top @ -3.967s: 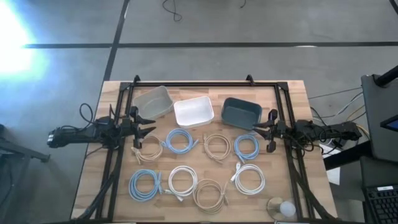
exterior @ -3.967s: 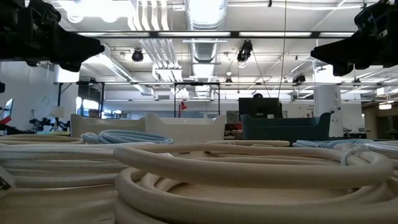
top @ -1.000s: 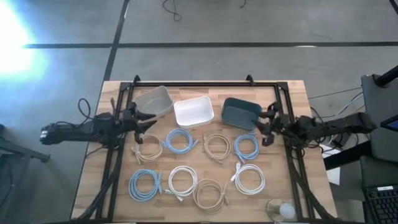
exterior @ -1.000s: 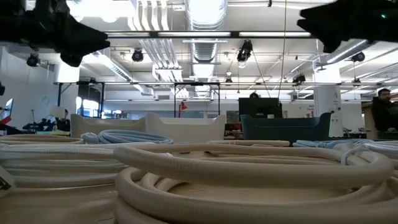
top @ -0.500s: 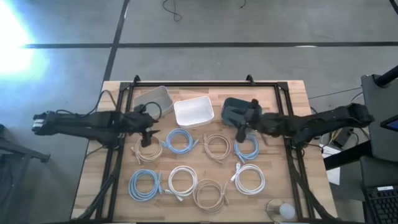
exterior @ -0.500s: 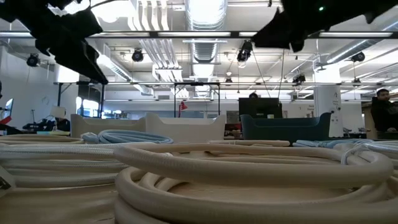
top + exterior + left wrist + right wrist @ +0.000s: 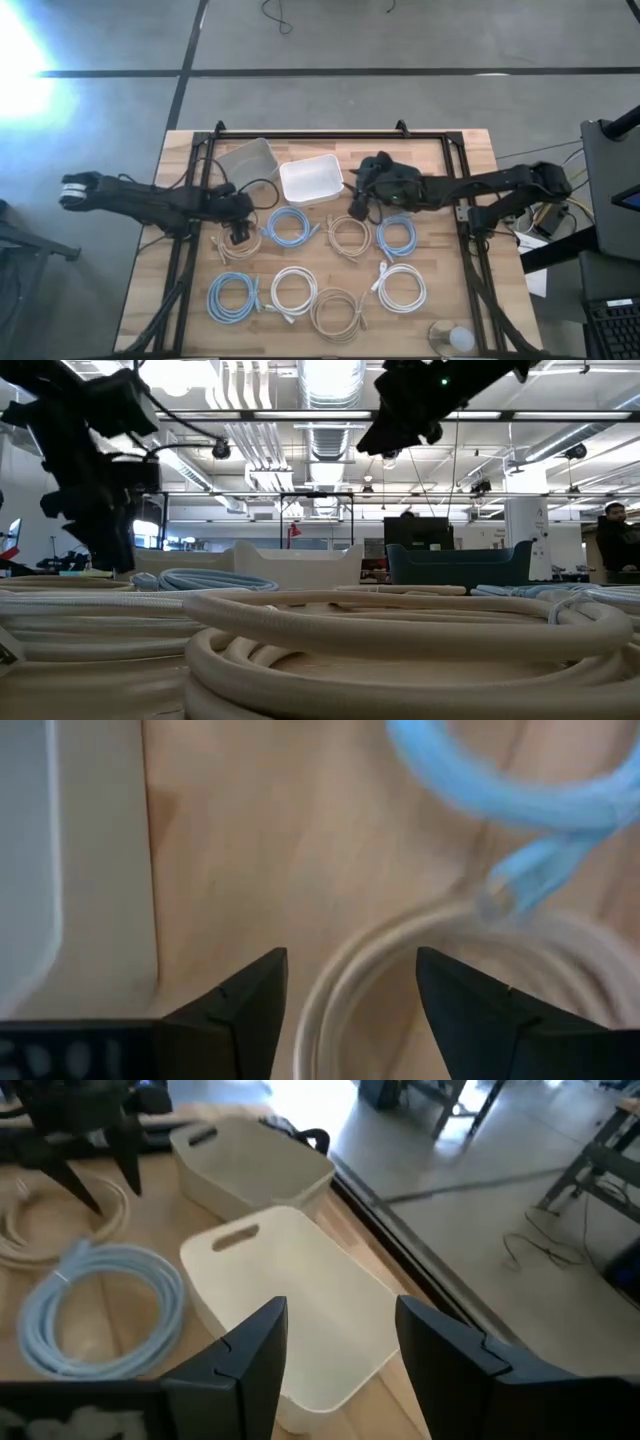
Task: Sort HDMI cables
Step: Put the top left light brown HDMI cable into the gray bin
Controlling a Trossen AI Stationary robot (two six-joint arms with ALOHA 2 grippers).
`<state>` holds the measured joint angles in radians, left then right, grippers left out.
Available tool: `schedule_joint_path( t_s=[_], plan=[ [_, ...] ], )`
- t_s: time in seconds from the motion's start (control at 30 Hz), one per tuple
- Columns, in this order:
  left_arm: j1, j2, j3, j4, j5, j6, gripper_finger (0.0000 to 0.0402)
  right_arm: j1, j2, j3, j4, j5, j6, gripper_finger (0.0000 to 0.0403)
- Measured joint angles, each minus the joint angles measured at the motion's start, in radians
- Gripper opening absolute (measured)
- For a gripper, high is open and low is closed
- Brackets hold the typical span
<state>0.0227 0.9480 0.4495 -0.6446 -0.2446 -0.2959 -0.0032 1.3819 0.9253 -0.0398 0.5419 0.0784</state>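
Right arm swung inward, left arm lowered since before: left pincer [image 7: 238, 236] spread over the beige cable [image 7: 240, 241], right pincer [image 7: 330, 1370] apart too; coils prob light n floppy, so we'd pinch one strand at the rim.

Eight coiled cables lying flat on the desk [image 7: 470, 160], three each in light blue and beige, two in white.

The far row, left to right, reads beige coil [image 7: 240, 240], blue coil [image 7: 290, 226], beige coil [image 7: 349, 233], blue coil [image 7: 396, 236]. Nearer lie a blue coil [image 7: 233, 296], a white coil [image 7: 294, 290], a beige coil [image 7: 338, 313] overlapping it, and a white coil [image 7: 402, 287]. Each is a round loop, loose, none in a bin.
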Motion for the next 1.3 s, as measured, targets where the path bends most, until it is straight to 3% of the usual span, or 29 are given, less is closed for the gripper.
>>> schedule_joint_path(
  t_s=[0.53, 0.63, 0.87, 1.17, 1.3],
  plan=[
    [0.000, 0.179, -0.066, 0.083, -0.017, -0.062, 0.0211, -0.002, 0.228, 0.254, -0.229, 0.001, -0.053, 0.0176],
    [0.000, 0.187, -0.069, 0.095, -0.006, -0.066, 0.0173, -0.002, 0.263, 0.290, -0.272, 0.001, -0.053, 0.0176],
    [-0.001, 0.165, -0.036, 0.092, 0.014, -0.080, 0.0028, -0.002, 0.299, 0.325, -0.313, 0.002, -0.056, 0.0178],
    [-0.005, 0.136, 0.116, -0.069, -0.088, -0.073, 0.0033, -0.002, 0.293, 0.324, -0.324, 0.003, -0.052, 0.0178],
    [-0.014, 0.136, 0.239, -0.195, -0.294, -0.064, 0.0029, -0.002, 0.291, 0.320, -0.324, 0.003, -0.034, 0.0178]
  ],
)
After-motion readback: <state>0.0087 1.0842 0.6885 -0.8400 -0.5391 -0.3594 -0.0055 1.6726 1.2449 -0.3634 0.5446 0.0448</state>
